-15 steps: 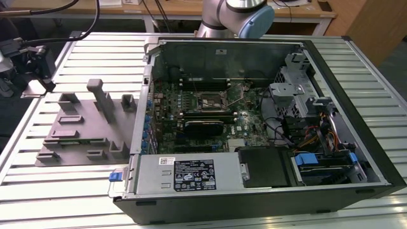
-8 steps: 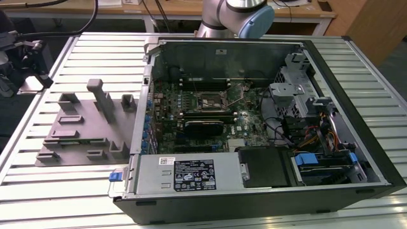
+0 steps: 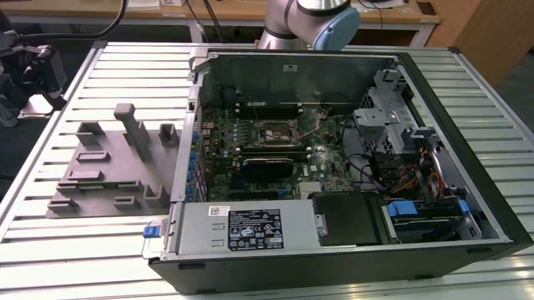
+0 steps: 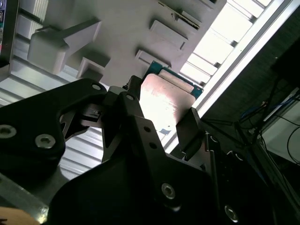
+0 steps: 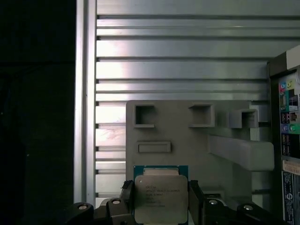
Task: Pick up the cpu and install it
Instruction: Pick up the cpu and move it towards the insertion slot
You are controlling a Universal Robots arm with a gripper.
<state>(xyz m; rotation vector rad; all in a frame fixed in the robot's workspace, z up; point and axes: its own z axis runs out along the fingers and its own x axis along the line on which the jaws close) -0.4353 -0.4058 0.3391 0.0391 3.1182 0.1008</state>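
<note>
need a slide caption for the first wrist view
Gripper holds the silver-topped cpu above the grey fixture plate and slatted table.

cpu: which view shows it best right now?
First wrist view: the cpu faces the camera squarely, its silver top and green rim plain, clamped in the gripper. The second wrist view shows the cpu obliquely, washed by glare, with its lower part behind the gripper.
</note>
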